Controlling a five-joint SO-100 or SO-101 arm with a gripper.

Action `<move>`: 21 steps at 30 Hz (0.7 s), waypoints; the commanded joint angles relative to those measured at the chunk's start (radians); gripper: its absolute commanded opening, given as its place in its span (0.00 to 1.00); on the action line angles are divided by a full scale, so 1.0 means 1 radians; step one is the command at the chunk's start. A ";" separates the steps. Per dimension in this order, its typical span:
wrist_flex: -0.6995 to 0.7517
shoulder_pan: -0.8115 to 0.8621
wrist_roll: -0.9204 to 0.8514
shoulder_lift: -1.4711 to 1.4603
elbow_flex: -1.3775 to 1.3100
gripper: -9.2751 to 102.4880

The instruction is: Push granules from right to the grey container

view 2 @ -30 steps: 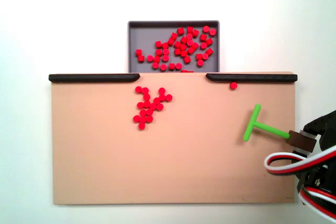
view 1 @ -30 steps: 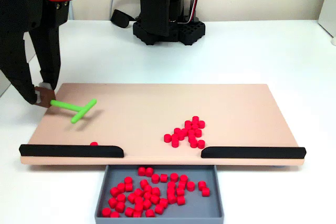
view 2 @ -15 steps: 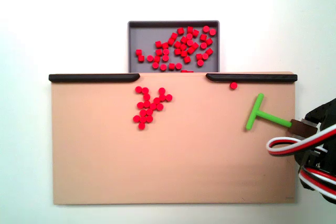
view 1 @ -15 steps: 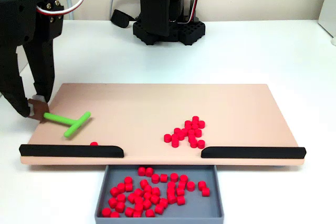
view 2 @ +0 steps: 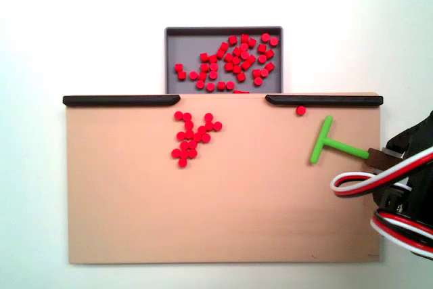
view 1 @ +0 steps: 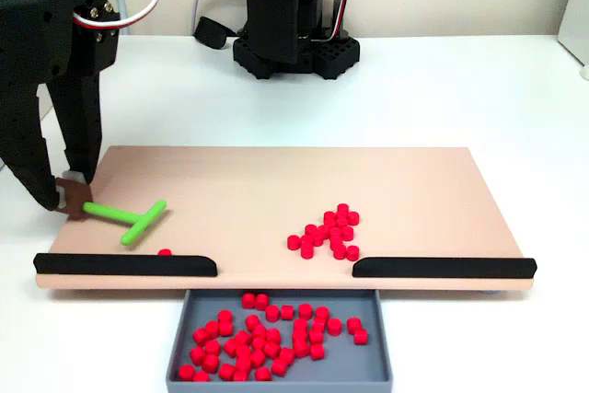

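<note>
Standing at the left edge of a fixed view, the gripper point(view 1: 66, 192) points down with its jaws pinching the brown end block of the green T-shaped tool point(view 1: 127, 215) over the tan board point(view 1: 276, 181), whose middle lies open between that tool and the granules point(view 1: 327, 232) at centre right, while the grey container point(view 1: 281, 376) at bottom centre holds more pellets. Looking down in another fixed view, the gripper point(view 2: 380, 160) sits at the right edge under red-white-black cables point(view 2: 379, 181) that hide its fingers, the tool point(view 2: 331, 143) lies just below a lone pellet point(view 2: 300, 110) near the right black bar point(view 2: 323, 100), the granules point(view 2: 193, 139) cluster upper left of centre, and the container point(view 2: 224, 32) is at top centre.

Bright, even light; soft shadows
</note>
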 commanded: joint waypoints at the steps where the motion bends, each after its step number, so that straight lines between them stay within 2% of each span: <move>1: -0.005 -0.006 -0.295 -0.005 -0.049 0.08; 21: -0.005 -0.028 -0.268 -0.017 -0.057 0.08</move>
